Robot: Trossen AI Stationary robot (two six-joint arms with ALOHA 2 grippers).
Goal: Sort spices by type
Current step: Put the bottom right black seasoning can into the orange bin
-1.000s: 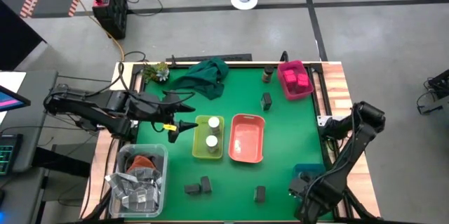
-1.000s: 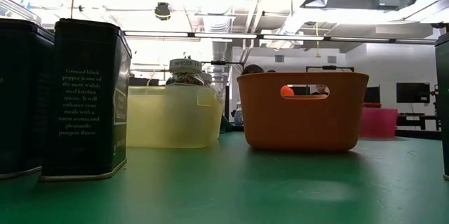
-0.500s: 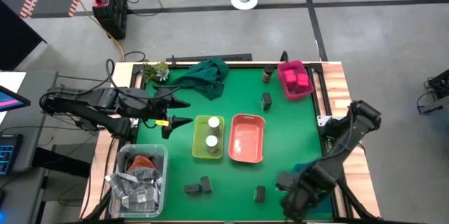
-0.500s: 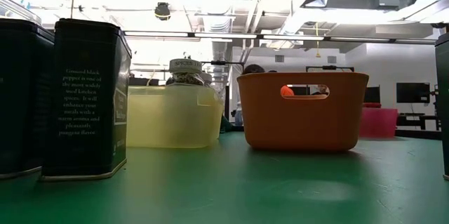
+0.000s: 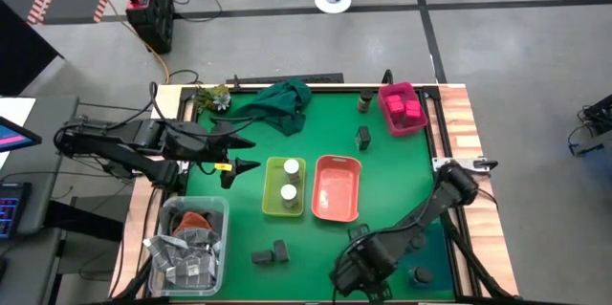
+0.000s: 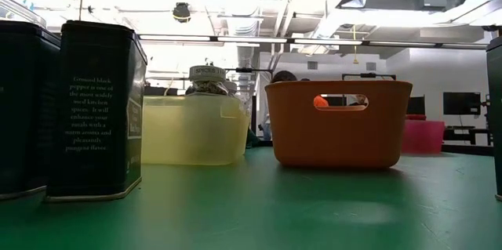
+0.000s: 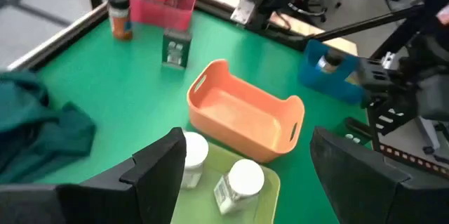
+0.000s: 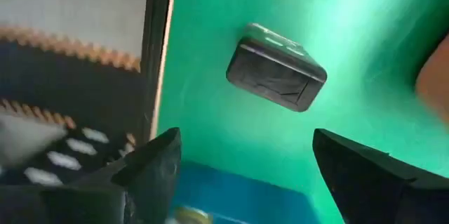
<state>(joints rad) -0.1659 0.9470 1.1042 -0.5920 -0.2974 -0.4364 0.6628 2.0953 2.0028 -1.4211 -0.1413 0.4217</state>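
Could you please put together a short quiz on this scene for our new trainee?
1. True or false: the two white-topped jars sit in the yellow-green bin.
2. Pick one: in its wrist view, what lies on the green mat ahead of the right gripper? A) a pink pack B) a dark grey blocky pack C) a green cloth
3. Fill in: the left gripper hovers beside the yellow-green bin with its fingers ____.

Key: 1 true; 2 B; 3 open.
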